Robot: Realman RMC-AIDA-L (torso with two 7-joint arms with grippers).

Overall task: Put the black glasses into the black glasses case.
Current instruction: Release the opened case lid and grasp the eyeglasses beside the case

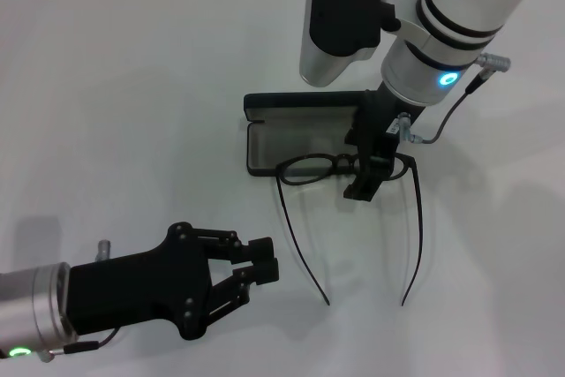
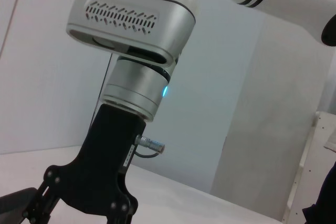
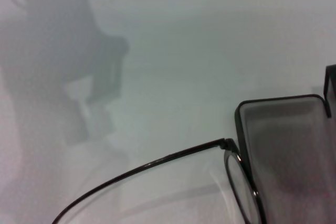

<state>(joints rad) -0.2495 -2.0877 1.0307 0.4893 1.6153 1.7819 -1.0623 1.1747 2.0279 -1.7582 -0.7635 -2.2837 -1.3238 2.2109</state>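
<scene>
Two arms show: the right reaches down from above, its claw [image 1: 369, 176] clamped on the glasses [image 1: 322, 168] at the bridge, frame at the open case's [image 1: 296, 143] near edge, temples trailing over the tabletop [image 1: 132, 86]. Low at left, the left claw [image 1: 258, 260] rests partly open.

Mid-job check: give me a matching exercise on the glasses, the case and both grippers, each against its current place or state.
Things:
1. thin black-framed glasses
2. rectangular hard black glasses case
3. left gripper
4. right gripper

Places or states:
A. lid open, grey lining showing
B. at the frame's bridge
C. front over the case's near edge, temple arms unfolded
D. near left, away from the case

Pairs: 1-C, 2-A, 3-D, 4-B
</scene>
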